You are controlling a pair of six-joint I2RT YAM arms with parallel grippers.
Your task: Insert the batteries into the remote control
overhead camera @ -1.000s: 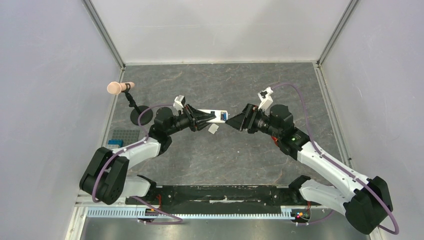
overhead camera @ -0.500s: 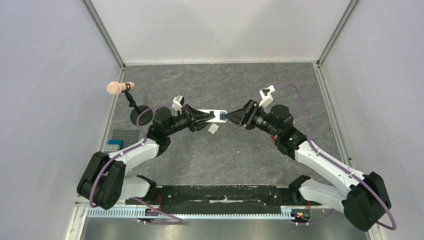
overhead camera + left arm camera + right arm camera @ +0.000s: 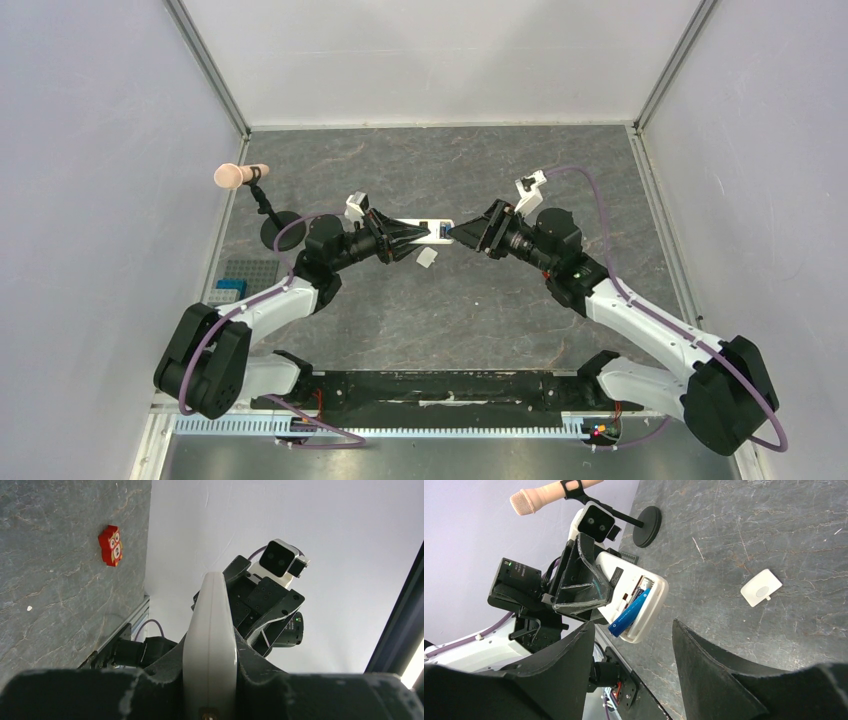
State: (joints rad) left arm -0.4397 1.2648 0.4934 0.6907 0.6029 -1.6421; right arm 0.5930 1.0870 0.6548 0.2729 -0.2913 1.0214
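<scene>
We are holding the remote control [image 3: 418,231] off the table [image 3: 480,300], about mid-scene, with the left gripper [image 3: 400,237] clamping it by its left end and turning its opened back upward. The right gripper [image 3: 463,232] is hovering just beside the remote's right end, its jaws standing apart with nothing between them. In the right wrist view the blue battery [image 3: 629,614] is lying in the compartment [image 3: 640,587], but slanted, its lower end seeming to poke over the rim. We are therefore judging it placed but not pressed home. We cannot tell whether the dark battery is sitting in the slot beside it, and no loose battery is showing on the table. The small white cover piece [image 3: 427,257] is lying on the table just on the near side of the remote. So we are reckoning three jobs as left: seating the blue cell, confirming the second one, and refitting the cover.
</scene>
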